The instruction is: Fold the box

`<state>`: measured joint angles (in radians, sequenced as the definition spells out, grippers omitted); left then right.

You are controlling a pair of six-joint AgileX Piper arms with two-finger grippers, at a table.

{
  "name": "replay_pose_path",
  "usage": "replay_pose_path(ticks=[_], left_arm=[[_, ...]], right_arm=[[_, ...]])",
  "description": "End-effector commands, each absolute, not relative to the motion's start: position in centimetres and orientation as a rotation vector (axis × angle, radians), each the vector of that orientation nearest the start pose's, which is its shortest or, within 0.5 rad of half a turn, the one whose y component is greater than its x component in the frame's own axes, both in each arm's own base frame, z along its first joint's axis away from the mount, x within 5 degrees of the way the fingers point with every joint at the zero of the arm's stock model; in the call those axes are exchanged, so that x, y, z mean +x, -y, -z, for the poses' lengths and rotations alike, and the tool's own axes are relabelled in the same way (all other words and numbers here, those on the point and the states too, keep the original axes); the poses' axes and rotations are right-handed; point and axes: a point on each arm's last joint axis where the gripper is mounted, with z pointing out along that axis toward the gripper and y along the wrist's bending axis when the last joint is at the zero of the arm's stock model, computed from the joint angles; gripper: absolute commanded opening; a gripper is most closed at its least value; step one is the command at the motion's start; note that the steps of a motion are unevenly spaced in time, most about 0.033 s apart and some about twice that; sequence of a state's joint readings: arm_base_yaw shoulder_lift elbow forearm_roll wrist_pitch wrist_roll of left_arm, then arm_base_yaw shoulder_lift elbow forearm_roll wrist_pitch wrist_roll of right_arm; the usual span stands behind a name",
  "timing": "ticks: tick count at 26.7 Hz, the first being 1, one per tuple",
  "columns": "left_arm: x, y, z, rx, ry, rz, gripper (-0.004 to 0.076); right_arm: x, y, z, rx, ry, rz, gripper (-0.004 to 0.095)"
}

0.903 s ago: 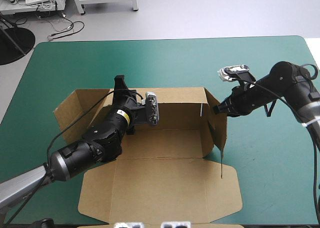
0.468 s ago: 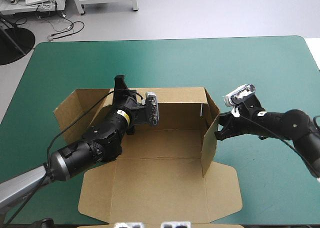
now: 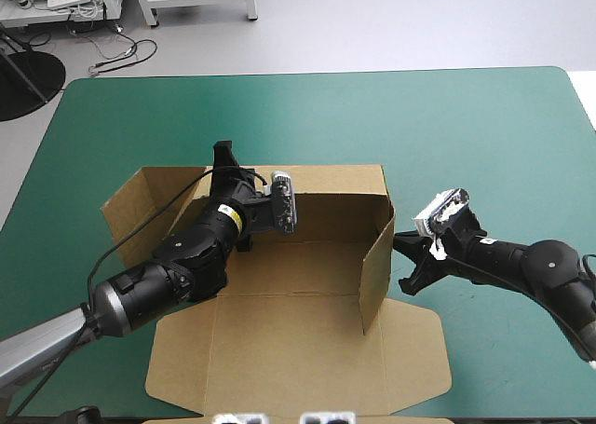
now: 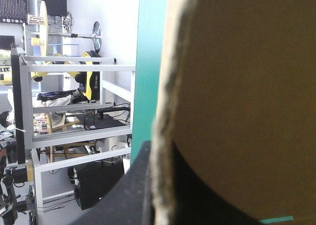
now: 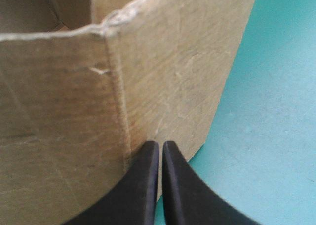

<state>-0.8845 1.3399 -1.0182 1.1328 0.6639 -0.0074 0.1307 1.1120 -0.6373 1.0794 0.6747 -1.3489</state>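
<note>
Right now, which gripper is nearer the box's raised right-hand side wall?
Right. The right gripper, shut, has its tips at the side wall's outer face; the left gripper clamps the back wall toward its left end.

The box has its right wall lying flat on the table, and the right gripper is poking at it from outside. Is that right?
Not quite. The right wall of the box is not lying flat on the table; it stands raised, as the high view shows. The right gripper is indeed poking at it from outside.
</note>
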Motion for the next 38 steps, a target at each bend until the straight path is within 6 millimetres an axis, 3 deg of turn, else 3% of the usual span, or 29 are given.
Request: replay_pose_path(ticks=[1,4,7,20,27,31,33,38], left_arm=[[21.8,18.7,-34.9,1.442,-1.419,-0.717,-0.0009],[21.8,18.7,-34.9,1.442,-1.42,-0.716,-0.0009],[21.7,18.8,-34.9,1.442,-1.42,-0.71,-0.0009],[21.7,18.8,-34.9,1.442,-1.423,-0.697,-0.0009],[21.7,18.8,-34.9,1.441,-1.426,-0.699,-0.0009],[21.7,18.8,-34.8,1.44,-1.432,-0.692,-0.0009],[21.7,18.8,-34.8,1.437,-1.443,-0.681,-0.0009],[21.4,19.0,-34.4,1.424,-1.502,-0.606,-0.0009]], right_arm=[[19.4,-7.9,-28.0,-0.874,-2.001,-0.56,0.0231],[19.3,-8.0,-27.9,-0.894,-2.007,-0.573,0.0518],[19.2,-8.2,-28.0,-0.908,-1.982,-0.597,0.0625],[19.2,-9.1,-28.8,-0.873,-1.906,-0.67,0.0629],[19.3,-11.3,-28.8,-0.812,-1.895,-0.534,0.0629],[19.5,-11.9,-28.9,-0.672,-1.925,-0.448,0.0619],[19.7,-12.0,-28.6,-0.655,-1.938,-0.423,0.0558],[20.3,-12.4,-27.7,-0.704,-1.971,-0.402,0.0253]])
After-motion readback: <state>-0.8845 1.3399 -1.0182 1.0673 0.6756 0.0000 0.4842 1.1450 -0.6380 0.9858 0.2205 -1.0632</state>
